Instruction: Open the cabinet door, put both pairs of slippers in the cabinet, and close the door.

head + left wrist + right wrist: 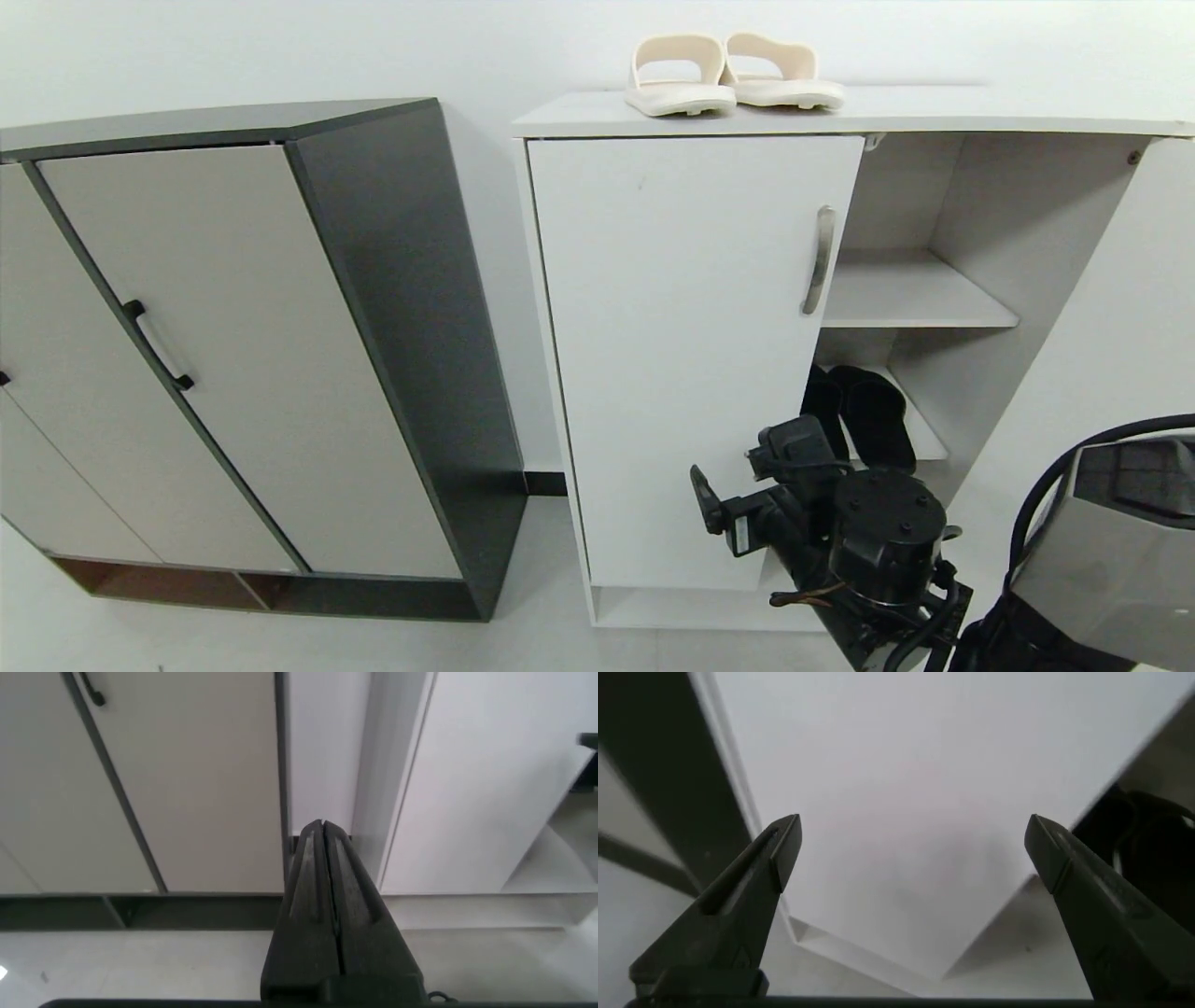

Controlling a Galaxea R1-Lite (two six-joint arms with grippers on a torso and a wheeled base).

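Slippers are what the right gripper [910,831] needs: spread wide and empty, it faces the white cabinet's [691,373] shut door low down. Beyond, flat black slippers [864,415] lie on the lower shelf; cream open-toe slippers [735,75] sit on top. Rise clear of that edge, then pinch both straps.

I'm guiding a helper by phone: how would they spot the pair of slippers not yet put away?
Find the white cabinet, right of the dark grey cabinet. On its top sits the cream pair, side by side. Unlike the black pair inside, it is pale and out in the open.
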